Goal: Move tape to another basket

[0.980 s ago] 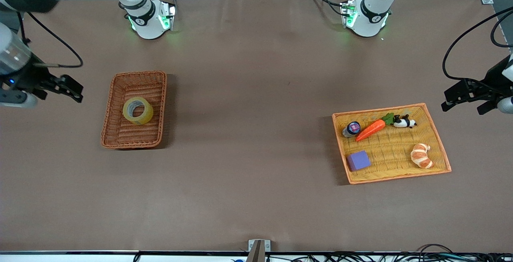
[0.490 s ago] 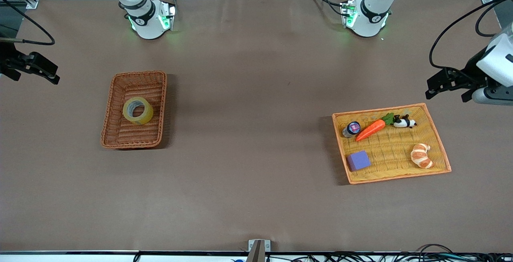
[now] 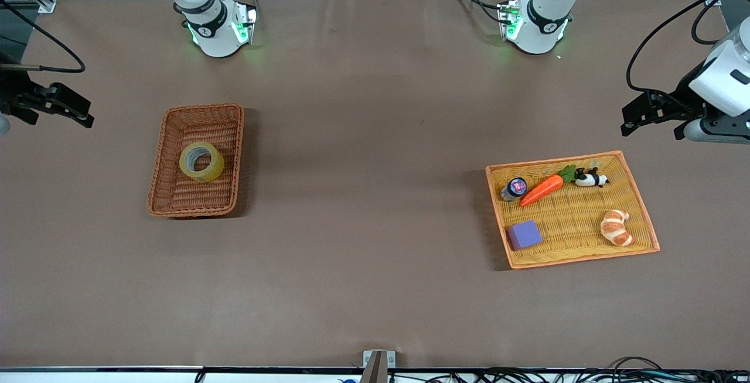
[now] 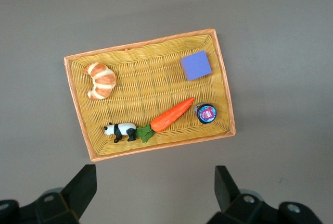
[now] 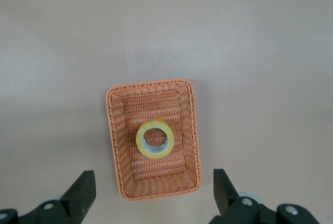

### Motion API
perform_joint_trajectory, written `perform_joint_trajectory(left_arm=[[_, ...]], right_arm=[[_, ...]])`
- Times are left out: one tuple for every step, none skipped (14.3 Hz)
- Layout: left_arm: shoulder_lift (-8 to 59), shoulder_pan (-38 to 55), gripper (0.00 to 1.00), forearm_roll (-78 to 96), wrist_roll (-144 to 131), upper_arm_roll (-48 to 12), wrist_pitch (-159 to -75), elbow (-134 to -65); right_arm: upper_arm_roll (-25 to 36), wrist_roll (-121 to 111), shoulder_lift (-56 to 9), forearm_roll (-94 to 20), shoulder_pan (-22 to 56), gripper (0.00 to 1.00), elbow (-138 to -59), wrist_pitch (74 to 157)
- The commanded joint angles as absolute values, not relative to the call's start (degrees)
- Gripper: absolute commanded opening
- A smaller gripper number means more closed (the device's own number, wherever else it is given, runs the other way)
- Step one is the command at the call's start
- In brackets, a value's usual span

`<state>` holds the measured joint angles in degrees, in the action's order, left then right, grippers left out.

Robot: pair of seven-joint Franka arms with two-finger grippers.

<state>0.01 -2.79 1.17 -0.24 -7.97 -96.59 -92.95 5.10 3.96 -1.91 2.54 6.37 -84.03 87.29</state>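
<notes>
The right arm has pulled up and outward, the left has shifted slightly inward; right gripper [image 3: 73, 112] at frame's left edge, left gripper [image 3: 641, 115] at its right edge, both spread wide, holding nothing; tape [image 3: 201, 161] lies in the brown basket [image 3: 229, 160], mid-left, apart from the yellow basket [image 3: 636, 187]; fits either a delivered roll or one awaiting pickup.

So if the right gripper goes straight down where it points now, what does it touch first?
Probably the tape or the brown basket. In its wrist view the open right gripper aims about at the brown basket's middle, near the tape; height is unclear.

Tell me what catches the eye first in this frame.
A yellow tape roll lies alone in the brown basket toward the right arm's end. The orange basket toward the left arm's end holds a carrot, croissant, purple block, toy panda and small jar.
</notes>
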Motion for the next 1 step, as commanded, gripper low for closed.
perform_joint_trajectory(left_arm=[[-1.05, -3.25, 1.0, 1.58, -1.14, -8.61, -97.21, -93.96]], right_arm=[[4.66, 1.77, -1.32, 1.67, 5.98, 1.0, -84.81, 88.86]])
